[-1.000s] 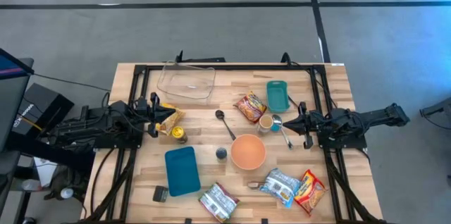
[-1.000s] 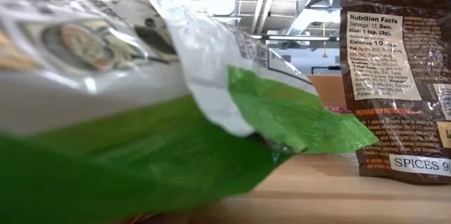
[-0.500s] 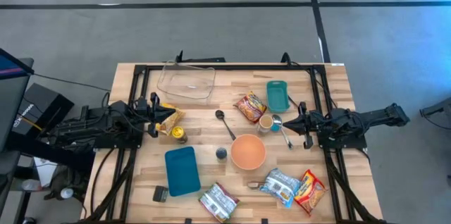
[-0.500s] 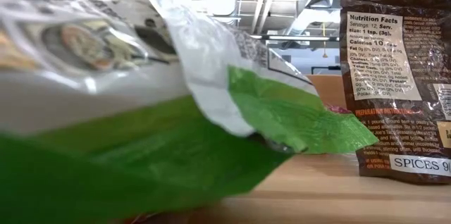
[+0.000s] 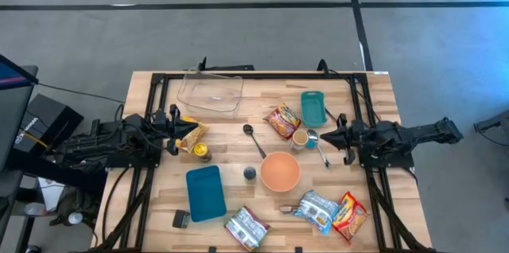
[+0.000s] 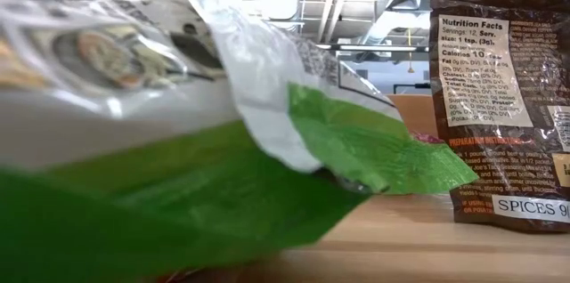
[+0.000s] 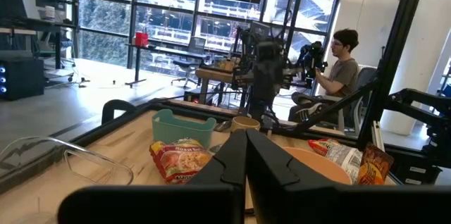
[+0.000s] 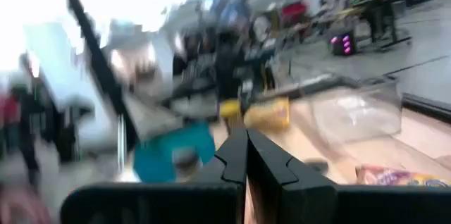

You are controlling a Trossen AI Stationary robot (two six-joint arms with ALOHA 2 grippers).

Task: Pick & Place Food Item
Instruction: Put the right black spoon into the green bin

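Several food packets lie on the wooden table: a red-yellow one (image 5: 282, 120) (image 7: 180, 159) at mid-table, and a green-white one (image 5: 246, 227), a silver-blue one (image 5: 316, 209) and a red one (image 5: 351, 215) near the front edge. An orange bowl (image 5: 280, 171) stands in the middle. My left gripper (image 5: 180, 130) (image 7: 246, 150) is shut and level at the table's left side, with a yellow packet (image 5: 193, 134) just beyond its tips. My right gripper (image 5: 326, 135) (image 8: 246, 146) is shut and level at the right side, near a cup (image 5: 301, 138). Neither gripper holds anything.
A clear container (image 5: 211, 92) and a small teal tray (image 5: 312, 107) stand at the back. A teal lid (image 5: 205, 192) lies front left, a black spoon (image 5: 253, 138) mid-table. A can (image 5: 203, 152) sits by the yellow packet. The green-white packet (image 6: 178, 141) and a brown spice packet (image 6: 503, 96) block the low view. A seated person (image 7: 338, 69) shows beyond the table.
My right gripper has rolled a little about its own line and tipped slightly where it stands at the table's right side, staying shut. Nothing on the table has moved.
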